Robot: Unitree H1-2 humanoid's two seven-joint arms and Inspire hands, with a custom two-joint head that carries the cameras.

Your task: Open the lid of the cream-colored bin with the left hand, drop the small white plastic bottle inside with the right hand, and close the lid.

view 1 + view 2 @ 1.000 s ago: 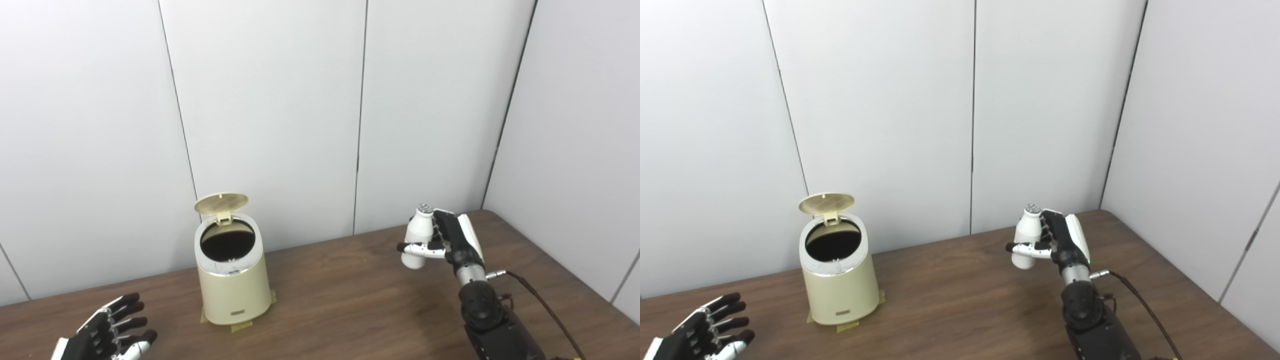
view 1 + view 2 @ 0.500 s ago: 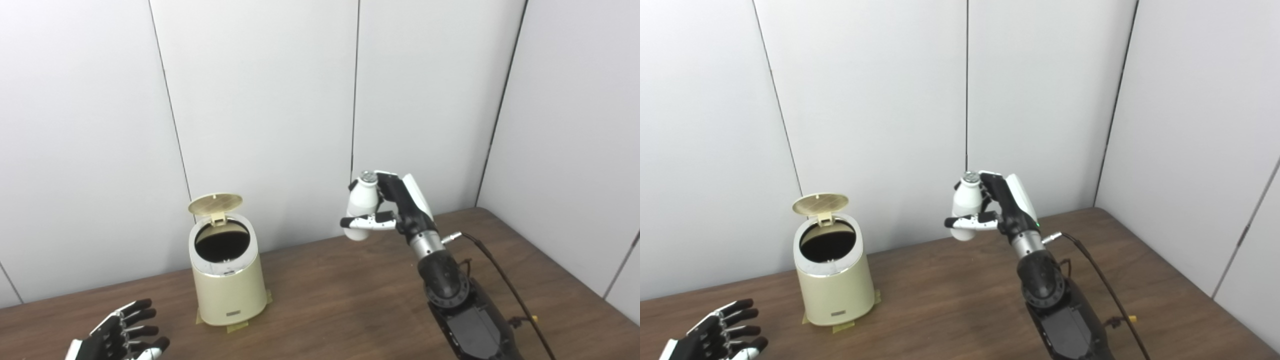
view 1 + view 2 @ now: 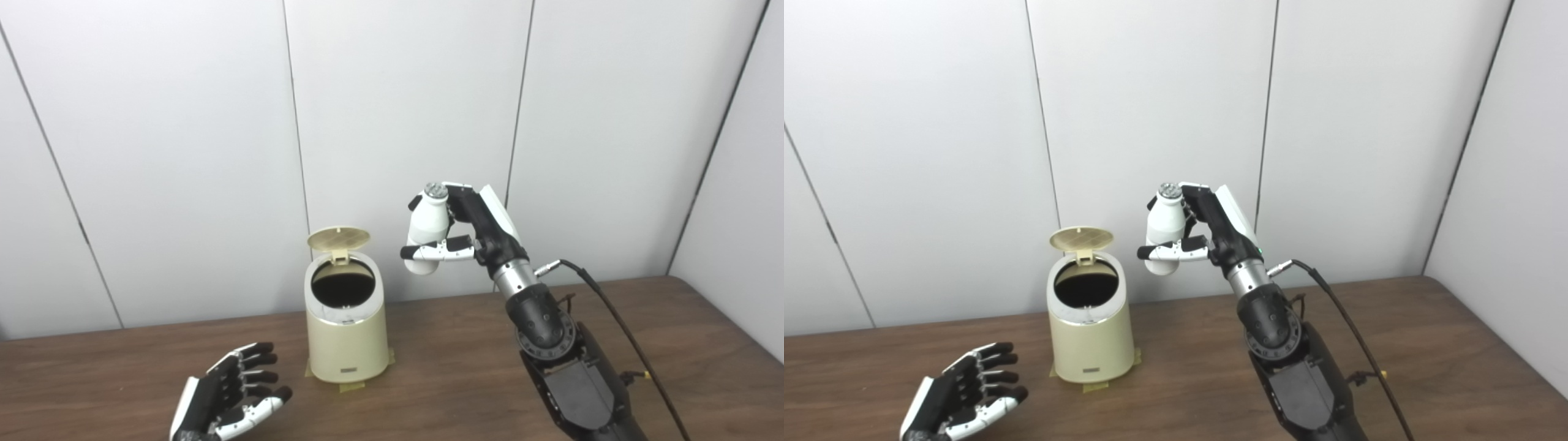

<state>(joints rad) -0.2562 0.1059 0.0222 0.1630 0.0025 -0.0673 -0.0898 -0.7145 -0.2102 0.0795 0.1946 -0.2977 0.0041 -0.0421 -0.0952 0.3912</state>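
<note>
We have carried the small white bottle [image 3: 428, 236] up and leftward: a second ago our right hand [image 3: 468, 236] held it low over the right part of the counter [image 3: 465, 373], and now it hangs high in the air, just right of the cream-colored bin [image 3: 346, 334] and above the level of its rim. Our head has also turned, so the whole scene sits further right in both eye views than it did; the bin itself has not moved and stands on its tape patches near the far wall.

The right hand is clenched around the bottle, fingers wrapped behind it and the thumb [image 3: 436, 252] crossing its lower front. The bottle is roughly upright, cap on top, and touches nothing but the hand.

The lid [image 3: 339, 237] stands raised on its hinge at the far side of the bin, so the dark mouth is exposed and the opening step looks done. Our left hand [image 3: 229, 401] rests low over the near left of the counter, palm facing inward, fingers spread and holding nothing, well apart from the bin.

We judge the transport nearly finished. The bottle is not yet over the mouth; it needs a short further move left before release. The mouth is not much wider than the bottle, so a release too early could strike the rim or the raised lid. Afterwards the lid remains to be closed.
</note>
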